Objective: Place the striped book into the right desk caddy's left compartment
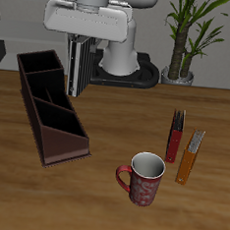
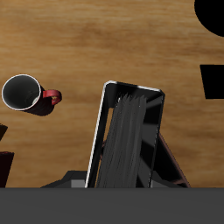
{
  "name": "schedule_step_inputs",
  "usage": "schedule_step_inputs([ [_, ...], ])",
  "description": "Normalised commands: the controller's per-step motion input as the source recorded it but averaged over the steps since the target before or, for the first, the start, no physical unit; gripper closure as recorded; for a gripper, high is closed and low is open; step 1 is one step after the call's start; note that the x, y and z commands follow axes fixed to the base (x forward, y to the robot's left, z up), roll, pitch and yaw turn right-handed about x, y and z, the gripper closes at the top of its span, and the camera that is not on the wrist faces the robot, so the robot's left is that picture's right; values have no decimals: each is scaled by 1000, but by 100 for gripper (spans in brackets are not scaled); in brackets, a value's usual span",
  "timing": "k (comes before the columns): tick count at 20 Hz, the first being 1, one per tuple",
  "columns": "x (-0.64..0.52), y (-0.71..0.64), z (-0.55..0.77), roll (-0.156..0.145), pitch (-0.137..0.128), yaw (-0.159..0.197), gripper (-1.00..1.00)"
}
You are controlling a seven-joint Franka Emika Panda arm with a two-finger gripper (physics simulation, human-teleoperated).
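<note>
My gripper (image 1: 80, 45) is shut on the striped book (image 1: 78, 66), a thin dark book with fine pale stripes. The book hangs upright from the fingers, above the table. It is close beside the back end of the right desk caddy (image 1: 47, 106), a long maroon-brown box with dividers that lies on the table. In the wrist view the striped book (image 2: 128, 136) fills the middle with wood and part of the caddy under it. Part of the caddy (image 2: 4, 164) shows behind the book's lower half, right of the middle of that view.
A red mug (image 1: 142, 178) stands near the table's front edge and also shows in the wrist view (image 2: 24, 92). A slim red object (image 1: 174, 137) and a slim orange object (image 1: 190, 158) lie beyond the mug. A potted plant (image 1: 181, 54) stands at the back.
</note>
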Motion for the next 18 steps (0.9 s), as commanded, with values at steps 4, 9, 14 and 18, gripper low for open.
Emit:
schedule_step_inputs([
  [4,-346,-137,-5,-23,-23,23,100],
  [9,-290,-224,-54,-35,4,-9,100],
  [14,-263,-276,-15,-38,-28,46,100],
  [18,-121,-371,-8,-57,0,-9,100],
])
